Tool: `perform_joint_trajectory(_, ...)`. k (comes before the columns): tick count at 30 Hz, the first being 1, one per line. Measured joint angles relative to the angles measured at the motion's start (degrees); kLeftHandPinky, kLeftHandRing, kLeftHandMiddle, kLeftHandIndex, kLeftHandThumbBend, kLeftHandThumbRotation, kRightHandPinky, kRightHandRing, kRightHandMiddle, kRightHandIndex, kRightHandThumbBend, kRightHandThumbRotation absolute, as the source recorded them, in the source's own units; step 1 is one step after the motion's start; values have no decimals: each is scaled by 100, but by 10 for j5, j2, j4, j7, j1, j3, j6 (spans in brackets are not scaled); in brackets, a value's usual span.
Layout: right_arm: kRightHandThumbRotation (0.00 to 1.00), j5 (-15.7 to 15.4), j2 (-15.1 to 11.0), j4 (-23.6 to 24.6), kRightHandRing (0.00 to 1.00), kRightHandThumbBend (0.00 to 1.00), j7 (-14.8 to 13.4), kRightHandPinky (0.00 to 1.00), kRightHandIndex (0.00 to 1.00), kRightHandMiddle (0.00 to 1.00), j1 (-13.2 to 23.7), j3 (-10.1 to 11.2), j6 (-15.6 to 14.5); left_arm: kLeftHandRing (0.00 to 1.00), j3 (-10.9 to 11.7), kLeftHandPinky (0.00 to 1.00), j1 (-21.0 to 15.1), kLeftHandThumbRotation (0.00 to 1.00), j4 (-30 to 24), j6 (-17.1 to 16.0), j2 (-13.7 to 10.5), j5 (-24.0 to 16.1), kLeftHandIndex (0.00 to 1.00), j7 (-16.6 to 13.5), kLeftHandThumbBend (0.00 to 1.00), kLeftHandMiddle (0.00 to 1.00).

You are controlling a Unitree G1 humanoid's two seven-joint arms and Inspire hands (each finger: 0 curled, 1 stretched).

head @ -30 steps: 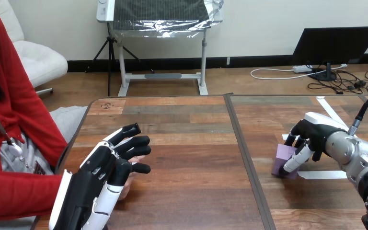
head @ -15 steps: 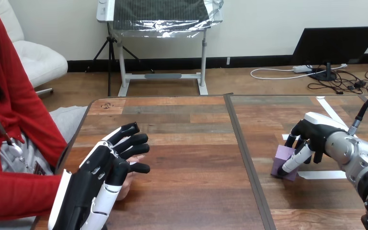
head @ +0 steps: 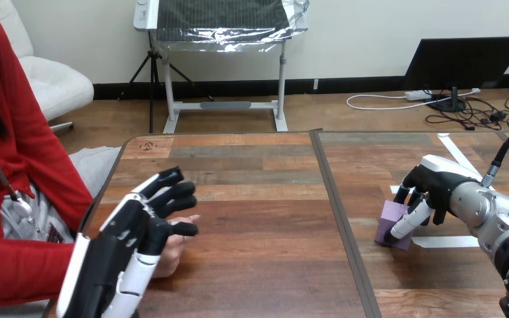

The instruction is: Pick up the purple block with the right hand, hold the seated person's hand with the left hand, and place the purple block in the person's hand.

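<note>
The purple block [head: 391, 214] sits on the table [head: 265, 199] at the right, beside a strip of white tape. My right hand [head: 435, 183] is over it from the right, with curled fingers [head: 411, 222] down its front and top. Whether the block is off the wood is not clear. At the left, my left hand [head: 132, 228] hovers over the person's hand [head: 173, 255], which lies at the table's left edge. Its fingers [head: 172, 192] are spread and only loosely bent, not curled round the person's hand. Whether the two touch I cannot tell.
White tape strips [head: 448, 242] lie on the right half of the table, one running diagonally at the back [head: 457, 156]. A dark seam [head: 338, 212] divides the two tabletops. The person's red sleeve [head: 13, 265] rests at the lower left edge.
My left hand has shifted a little to the left and toward me, so more of the person's fingers show beneath it. My right hand stays on the purple block.
</note>
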State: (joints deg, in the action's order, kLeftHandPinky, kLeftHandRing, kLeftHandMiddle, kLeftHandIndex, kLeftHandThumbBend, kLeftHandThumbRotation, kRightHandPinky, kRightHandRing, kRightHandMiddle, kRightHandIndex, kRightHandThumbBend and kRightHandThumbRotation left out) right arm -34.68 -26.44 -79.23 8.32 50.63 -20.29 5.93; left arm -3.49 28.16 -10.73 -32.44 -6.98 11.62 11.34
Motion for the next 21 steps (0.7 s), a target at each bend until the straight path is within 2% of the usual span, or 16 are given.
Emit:
perform_joint_trajectory(5,0,0,0,0,49,78,-1,45,52,53,0,0,0,75,8,60,-1,78,0,-1,-2,-13,76,-4,66,76)
perform_joint_trajectory(9,0,0,1,0,50,77,-3,46,53,54,0,0,0,74,25,60,-1,75,0,-6,-6,-49,74,-14,63,75)
perform_joint_trajectory(13,0,0,2,0,51,77,-5,48,53,55,0,0,2,73,43,59,-3,63,-1,-8,-12,-99,72,-28,61,75)
perform_joint_trajectory(16,0,1,2,0,52,77,-5,48,53,55,0,0,5,73,58,60,-4,55,-2,-7,-16,-130,71,-40,66,75)
perform_joint_trajectory(18,0,2,2,0,52,77,-5,48,53,55,0,0,8,73,69,60,-5,49,-3,-6,-20,-151,72,-46,72,75)
perform_joint_trajectory(21,0,5,2,0,52,78,-5,48,52,54,-1,1,16,73,91,60,-7,44,-6,-2,-30,-190,72,-56,78,75)
